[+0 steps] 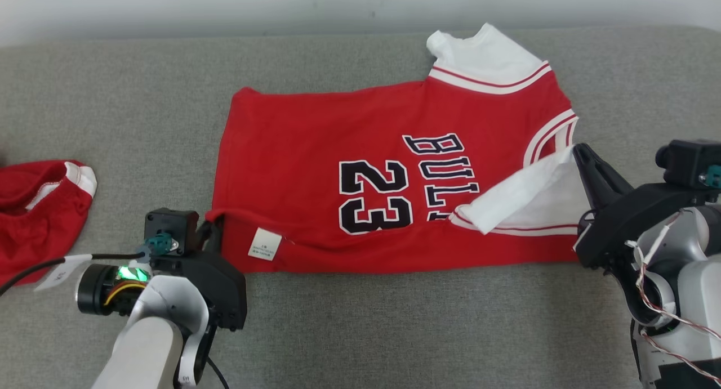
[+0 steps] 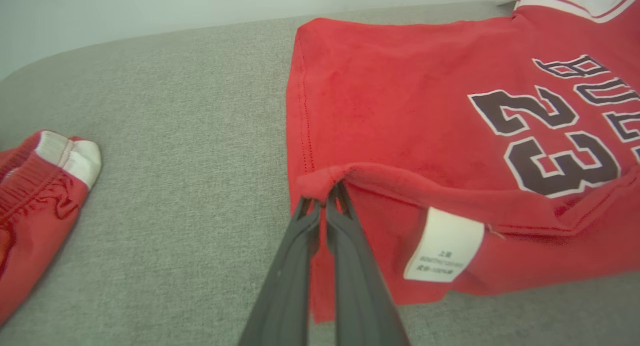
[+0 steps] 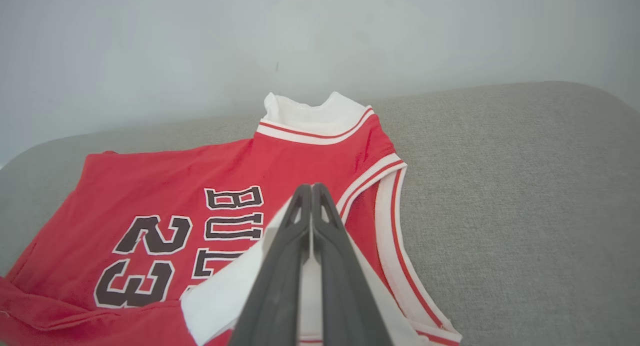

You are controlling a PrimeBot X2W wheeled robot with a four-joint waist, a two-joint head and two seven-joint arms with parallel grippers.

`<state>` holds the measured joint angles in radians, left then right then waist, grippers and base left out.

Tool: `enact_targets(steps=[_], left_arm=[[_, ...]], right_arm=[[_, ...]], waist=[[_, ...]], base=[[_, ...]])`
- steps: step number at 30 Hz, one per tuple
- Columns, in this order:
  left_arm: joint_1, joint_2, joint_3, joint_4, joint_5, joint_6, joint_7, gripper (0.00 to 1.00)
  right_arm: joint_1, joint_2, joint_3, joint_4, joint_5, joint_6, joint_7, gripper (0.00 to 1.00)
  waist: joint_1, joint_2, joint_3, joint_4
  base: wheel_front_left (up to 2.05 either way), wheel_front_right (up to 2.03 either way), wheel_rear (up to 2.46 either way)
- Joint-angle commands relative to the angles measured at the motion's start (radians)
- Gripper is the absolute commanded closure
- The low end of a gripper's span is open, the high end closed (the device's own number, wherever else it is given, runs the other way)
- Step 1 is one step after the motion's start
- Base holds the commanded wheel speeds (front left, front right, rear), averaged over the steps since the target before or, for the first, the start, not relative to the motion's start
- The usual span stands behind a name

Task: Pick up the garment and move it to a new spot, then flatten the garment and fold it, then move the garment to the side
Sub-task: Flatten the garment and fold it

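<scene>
The red jersey (image 1: 349,152) lies spread across the middle of the grey cushion (image 1: 394,332), number 23 and the dark lettering facing up. Its collar end is toward my right, its hem toward my left. The near long edge is turned over onto itself, so a white care label (image 1: 265,244) shows on the folded strip close to the hem. At the far right corner a white sleeve (image 1: 484,54) sticks out toward the pale wall (image 1: 225,6). A second white sleeve is pulled up and across the last letters on the chest.

Well apart from the jersey, at the cushion's left side, sits a bunched pair of red shorts (image 1: 39,209) with a white-trimmed waistband. Bare grey fabric lies between the 2 garments, and nothing lies on the jersey itself.

My left gripper (image 1: 214,221) is at the near hem corner. Its 2 fingers are pressed together with the red hem pinched between the tips, and that corner is lifted slightly off the cushion. My right gripper (image 1: 577,148) is at the armhole on the collar end, fingers likewise closed tight, with the white sleeve fabric caught between them and raised off the chest.
</scene>
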<state>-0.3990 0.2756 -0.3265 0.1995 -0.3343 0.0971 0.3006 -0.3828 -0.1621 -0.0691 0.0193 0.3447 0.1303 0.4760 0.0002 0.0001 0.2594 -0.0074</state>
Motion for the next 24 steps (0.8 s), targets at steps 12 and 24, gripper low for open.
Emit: enact_targets(steps=[12,24], left_arm=[[-0.076,-0.018,0.004,0.115,0.015,0.030,-0.052,1.00],[-0.067,-0.025,-0.016,0.123,0.002,0.013,-0.076,0.88]], right_arm=[[-0.071,-0.083,0.083,0.101,-0.013,0.001,-0.145,1.00],[-0.019,-0.099,0.029,-0.002,0.018,0.001,-0.175,1.00]], waist=[[-0.0002,-0.0001,0.061,0.021],[-0.0002,-0.0001,0.059,0.031]], base=[[0.00,0.00,0.00],[0.00,0.00,0.00]])
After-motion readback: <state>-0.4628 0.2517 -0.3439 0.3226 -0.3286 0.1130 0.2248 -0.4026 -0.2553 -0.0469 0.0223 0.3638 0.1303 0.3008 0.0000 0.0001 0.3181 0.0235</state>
